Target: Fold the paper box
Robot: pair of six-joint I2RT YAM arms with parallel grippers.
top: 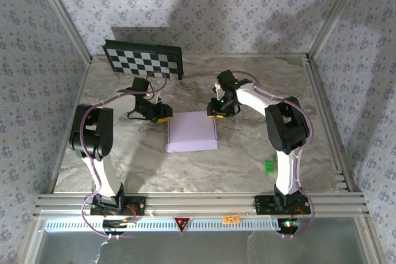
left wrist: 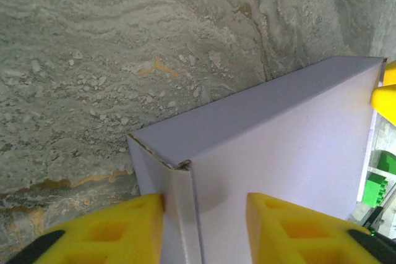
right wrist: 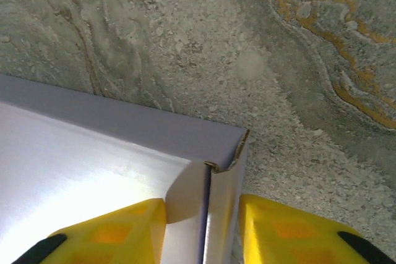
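The paper box [top: 192,132] is a pale-lavender flat closed box lying mid-table on the marble top. My left gripper [top: 162,114] sits at its far left corner, my right gripper [top: 215,110] at its far right corner. In the left wrist view the yellow jaws [left wrist: 204,205] straddle the box's [left wrist: 278,134] left side wall: one finger [left wrist: 105,233] touches the wall's outside and the other rests over the lid, a gap apart. In the right wrist view the jaws [right wrist: 203,207] straddle the box's [right wrist: 93,153] right wall the same way, with open space between them.
A black-and-white checkerboard panel [top: 143,59] leans at the back left. A small green piece [top: 268,166] lies beside the right arm. Aluminium rails edge the table [top: 309,91], and wallpapered walls close it in.
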